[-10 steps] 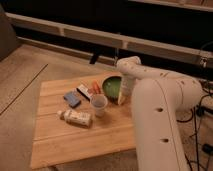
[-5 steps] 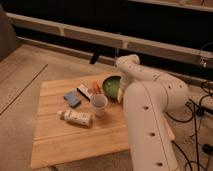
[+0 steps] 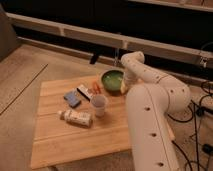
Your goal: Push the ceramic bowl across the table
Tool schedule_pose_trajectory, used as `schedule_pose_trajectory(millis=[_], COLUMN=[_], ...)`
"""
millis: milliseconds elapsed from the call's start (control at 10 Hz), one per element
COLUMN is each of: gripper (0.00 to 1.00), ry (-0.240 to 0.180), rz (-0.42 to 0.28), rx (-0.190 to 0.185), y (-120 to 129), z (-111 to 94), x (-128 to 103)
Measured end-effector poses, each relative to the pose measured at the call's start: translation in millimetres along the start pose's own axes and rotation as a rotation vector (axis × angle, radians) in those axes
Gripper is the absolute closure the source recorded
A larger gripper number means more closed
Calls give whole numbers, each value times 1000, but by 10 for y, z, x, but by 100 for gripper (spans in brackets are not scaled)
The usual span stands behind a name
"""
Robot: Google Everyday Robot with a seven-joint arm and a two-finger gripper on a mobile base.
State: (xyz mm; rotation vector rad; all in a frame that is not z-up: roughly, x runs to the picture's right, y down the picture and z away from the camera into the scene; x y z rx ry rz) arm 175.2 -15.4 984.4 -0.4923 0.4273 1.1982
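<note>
The green ceramic bowl (image 3: 112,79) sits near the far edge of the wooden plank table (image 3: 65,135), right of centre. My white arm reaches in from the lower right and bends over the bowl's right side. The gripper (image 3: 123,86) is at the bowl's right rim, low against the table, mostly hidden by the arm. A small white cup (image 3: 99,105) stands in front of the bowl, toward the near left.
A blue-and-white packet (image 3: 72,99) and a small orange item (image 3: 96,88) lie left of the bowl. A pale bottle (image 3: 76,117) lies on its side in front of the cup. A dark railing and wall run behind the table. Cables lie on the floor at right.
The bowl has slid toward the far edge and a little left. The arm has followed it.
</note>
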Motion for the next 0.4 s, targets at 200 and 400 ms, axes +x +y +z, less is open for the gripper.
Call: schedule_pose_trajectory(millis=[200,400], gripper=[35,35], ry=[-46,-45], rz=[-24,-23], rx=[35,37], y=[-73,-80], z=[-144,-140], x=[-149,-142])
